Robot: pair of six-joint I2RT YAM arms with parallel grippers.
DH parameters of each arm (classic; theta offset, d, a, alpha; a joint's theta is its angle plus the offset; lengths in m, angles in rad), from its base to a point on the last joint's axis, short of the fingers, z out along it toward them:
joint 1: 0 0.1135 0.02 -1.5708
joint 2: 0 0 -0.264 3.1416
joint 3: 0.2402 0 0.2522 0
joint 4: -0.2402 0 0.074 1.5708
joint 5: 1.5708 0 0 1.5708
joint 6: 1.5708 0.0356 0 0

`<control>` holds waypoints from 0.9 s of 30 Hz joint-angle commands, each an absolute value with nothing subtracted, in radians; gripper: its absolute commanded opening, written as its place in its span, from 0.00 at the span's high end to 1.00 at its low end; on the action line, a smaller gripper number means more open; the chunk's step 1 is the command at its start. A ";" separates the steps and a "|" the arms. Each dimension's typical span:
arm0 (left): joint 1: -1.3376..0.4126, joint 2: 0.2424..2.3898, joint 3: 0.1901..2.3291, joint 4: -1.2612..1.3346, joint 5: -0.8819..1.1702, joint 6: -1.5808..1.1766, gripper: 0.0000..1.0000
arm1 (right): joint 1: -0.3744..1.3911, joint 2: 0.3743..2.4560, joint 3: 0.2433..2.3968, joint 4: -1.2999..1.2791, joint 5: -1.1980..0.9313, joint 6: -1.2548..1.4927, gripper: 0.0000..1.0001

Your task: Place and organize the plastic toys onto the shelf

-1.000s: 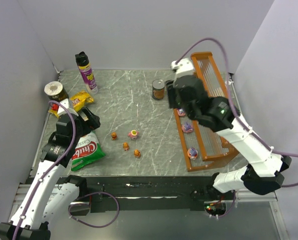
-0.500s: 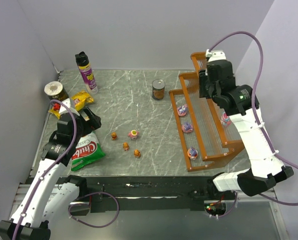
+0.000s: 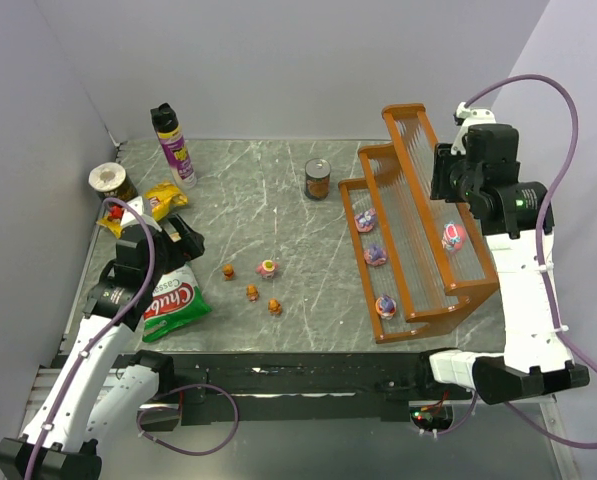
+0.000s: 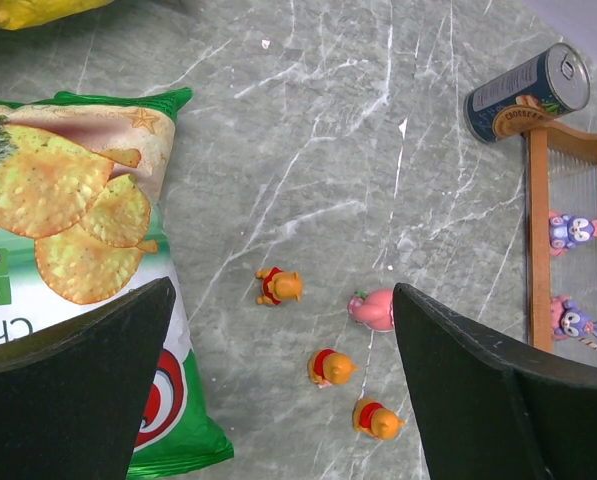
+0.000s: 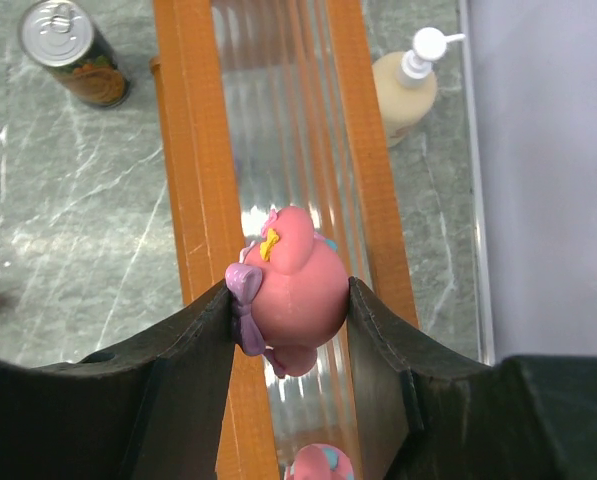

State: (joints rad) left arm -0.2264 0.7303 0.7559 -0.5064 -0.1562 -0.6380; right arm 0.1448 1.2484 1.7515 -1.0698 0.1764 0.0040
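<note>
Pinches a pink toy (image 5: 288, 290) between the fingers of the right gripper (image 5: 290, 300), over a clear ribbed panel of the shelf (image 5: 193, 150), between two orange rails; cannot tell whether it touches the panel. Shows a second pink toy (image 5: 318, 465) lower on the same panel. Holds the left gripper (image 4: 283, 292) spread wide and empty above the table (image 4: 308, 120), over three orange toys (image 4: 331, 366) and a loose pink figurine (image 4: 373, 308) between chip bag (image 4: 68, 250) and shelf. Seats three purple toys (image 3: 375, 255) along the lowest tier.
</note>
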 commanded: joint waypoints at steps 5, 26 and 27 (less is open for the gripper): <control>-0.221 0.736 0.776 -0.492 -0.137 -0.615 0.04 | 0.068 1.279 1.792 -1.075 -0.035 -0.098 1.00; -0.218 0.750 0.778 -0.489 -0.124 -0.609 0.04 | 0.028 1.324 1.812 -1.105 -0.043 -0.160 1.00; -0.218 0.752 0.778 -0.489 -0.123 -0.611 0.04 | 0.028 1.322 1.804 -1.101 -0.043 -0.160 1.00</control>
State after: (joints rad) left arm -0.2234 0.7502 0.7559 -0.5064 -0.1368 -0.6212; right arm 0.0345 1.3319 1.7748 -1.1240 -0.0494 -0.1478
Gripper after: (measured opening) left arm 0.966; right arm 0.512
